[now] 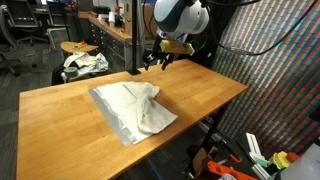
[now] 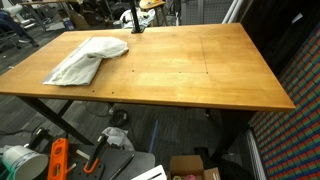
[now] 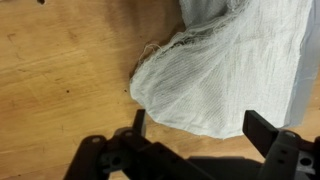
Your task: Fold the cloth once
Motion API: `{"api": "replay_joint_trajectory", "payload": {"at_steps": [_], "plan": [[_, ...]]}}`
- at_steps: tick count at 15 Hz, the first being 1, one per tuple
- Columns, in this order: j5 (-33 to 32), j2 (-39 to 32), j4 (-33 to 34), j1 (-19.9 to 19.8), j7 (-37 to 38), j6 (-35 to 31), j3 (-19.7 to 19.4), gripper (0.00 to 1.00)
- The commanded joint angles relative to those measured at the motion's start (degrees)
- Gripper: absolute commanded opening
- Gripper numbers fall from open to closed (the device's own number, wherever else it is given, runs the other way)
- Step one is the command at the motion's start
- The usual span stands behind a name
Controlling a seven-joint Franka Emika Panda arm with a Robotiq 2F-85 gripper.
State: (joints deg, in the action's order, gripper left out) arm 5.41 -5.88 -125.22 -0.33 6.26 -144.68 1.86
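A pale grey-white cloth (image 1: 133,108) lies crumpled and partly doubled over on the wooden table (image 1: 60,115); it also shows in an exterior view (image 2: 85,60) near the far left corner. In the wrist view the cloth (image 3: 225,70) fills the upper right, its rounded folded edge lying between the fingers. My gripper (image 1: 156,60) hangs above the table behind the cloth; in the wrist view the gripper (image 3: 200,128) is open and empty, its fingers apart well above the cloth's edge.
The table's edges drop off on all sides (image 2: 150,100). A stool with crumpled white material (image 1: 84,62) stands beyond the far edge. Boxes, tools and an orange object (image 2: 58,158) lie near the table. A patterned wall panel (image 1: 275,50) stands beside the table.
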Motion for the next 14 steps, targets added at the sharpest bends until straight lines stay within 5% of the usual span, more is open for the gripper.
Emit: {"api": "replay_joint_trajectory", "payload": {"at_steps": [1, 11, 14], "plan": [[2.31, -2.00, 3.48, -0.46, -2.83, 2.59, -0.52, 1.00], [0.87, -1.81, 2.00, -0.26, -1.47, 2.57, -0.72, 1.00], [2.32, -2.85, 4.86, -0.63, -2.83, 8.51, -0.52, 1.00]]}}
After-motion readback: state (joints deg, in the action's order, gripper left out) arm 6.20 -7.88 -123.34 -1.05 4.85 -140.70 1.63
